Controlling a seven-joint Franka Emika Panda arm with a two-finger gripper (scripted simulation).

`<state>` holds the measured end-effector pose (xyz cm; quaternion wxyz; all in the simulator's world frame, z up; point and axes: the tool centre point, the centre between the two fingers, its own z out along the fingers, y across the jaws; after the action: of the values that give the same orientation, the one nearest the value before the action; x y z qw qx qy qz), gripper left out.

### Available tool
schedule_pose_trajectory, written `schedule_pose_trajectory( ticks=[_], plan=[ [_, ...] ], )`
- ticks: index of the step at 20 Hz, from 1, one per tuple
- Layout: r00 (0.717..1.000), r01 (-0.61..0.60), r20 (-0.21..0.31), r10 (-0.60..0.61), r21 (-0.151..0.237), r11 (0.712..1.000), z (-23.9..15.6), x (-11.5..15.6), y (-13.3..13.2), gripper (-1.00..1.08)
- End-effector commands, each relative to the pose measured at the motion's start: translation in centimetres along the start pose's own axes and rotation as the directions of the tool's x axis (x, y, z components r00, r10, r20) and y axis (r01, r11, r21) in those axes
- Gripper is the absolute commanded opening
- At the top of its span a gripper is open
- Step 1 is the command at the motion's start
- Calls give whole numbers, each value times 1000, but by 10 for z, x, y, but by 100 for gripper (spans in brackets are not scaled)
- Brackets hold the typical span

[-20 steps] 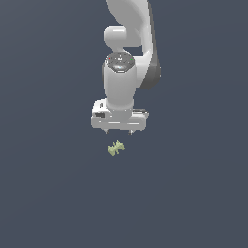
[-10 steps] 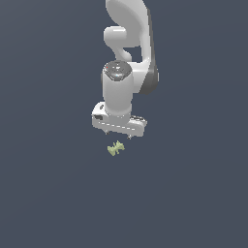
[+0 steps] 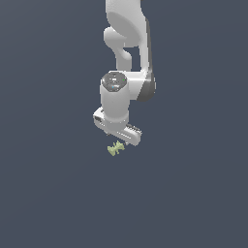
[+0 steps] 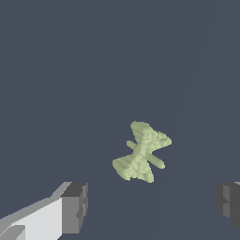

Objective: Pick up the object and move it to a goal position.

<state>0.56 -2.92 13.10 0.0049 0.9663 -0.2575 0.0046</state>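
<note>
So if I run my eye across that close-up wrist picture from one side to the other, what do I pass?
Left fingertip of the end effector → the pale yellow-green object, lying in the open gap between the fingers → right fingertip at the picture's edge. Behind all of it, only the plain dark ground.

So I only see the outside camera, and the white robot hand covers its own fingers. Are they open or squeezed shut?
Observer: Open. In the wrist view the two dark fingertips stand wide apart with bare floor between them.
Operator: Is the little green thing stuck between them?
Observer: No. The object lies on the floor ahead of the gripper, touching neither finger.
Operator: What shape is it really? It's just a speck for me.
Observer: Like a jagged bow tie: two bumpy lobes pinched at a narrow waist, with small stubs poking out of the middle.
</note>
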Motion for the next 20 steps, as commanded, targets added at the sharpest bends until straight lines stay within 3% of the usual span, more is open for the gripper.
schedule_pose_trajectory(
  ticks=[1,10,20],
  plan=[
    [997,-80,3,80,2,997,8,0,2,100],
    [946,-323,11,323,3,947,32,2,8,100],
    [897,-442,13,442,1,897,44,2,12,100]
  ],
)
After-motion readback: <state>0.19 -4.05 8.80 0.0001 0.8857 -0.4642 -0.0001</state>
